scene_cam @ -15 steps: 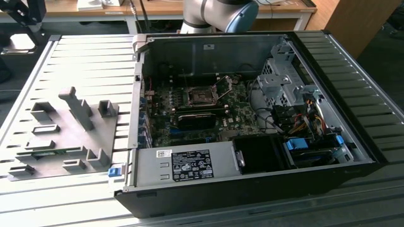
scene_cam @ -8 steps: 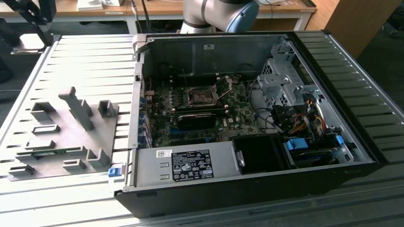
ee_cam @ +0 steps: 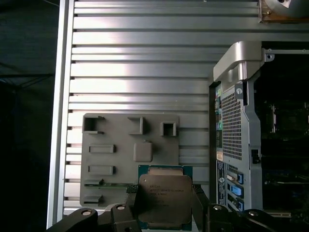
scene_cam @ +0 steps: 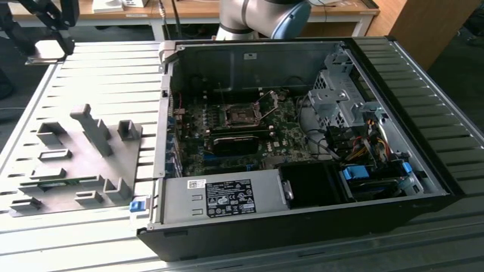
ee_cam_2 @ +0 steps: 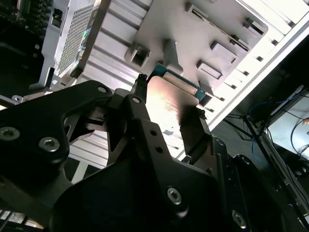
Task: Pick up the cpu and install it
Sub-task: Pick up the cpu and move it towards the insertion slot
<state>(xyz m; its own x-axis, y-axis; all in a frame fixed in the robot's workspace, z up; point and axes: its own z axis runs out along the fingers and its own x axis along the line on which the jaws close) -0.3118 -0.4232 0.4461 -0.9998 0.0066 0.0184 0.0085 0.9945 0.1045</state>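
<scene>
Black jointed metal gripper (ee_cam: pixel 165 207) comes first in both wrist views, its two fingers (ee_cam: pixel 199 208) closed on opposite edges of the cpu (ee_cam_2: pixel 166 104), a small flat square chip with a silvery-grey metal lid on a thin green board. It hangs clear of any surface, above the pale grey moulded tray (scene_cam: pixel 68 170) of upright holders and shallow pockets.

Across the exterior view from its left, that tray lies on the ribbed silver table (scene_cam: pixel 98 73). Just beside it stands the open black computer case (scene_cam: pixel 423 147). Inside, the dark square metal-framed socket (scene_cam: pixel 240 116) sits mid-board, with the grey power-supply box (scene_cam: pixel 219 198) along the near wall. The chip is well apart from the socket.

I judge the chip light and quite stiff, so weight is no worry. The smooth lid looks slippery, though, and the underside (hidden here) probably carries delicate contacts. The bare side edges are the sensible place to hold it, as the fingers do now, firmly enough to stop it tilting. A level hold matters, since a corner dropped into the socket could do damage.
</scene>
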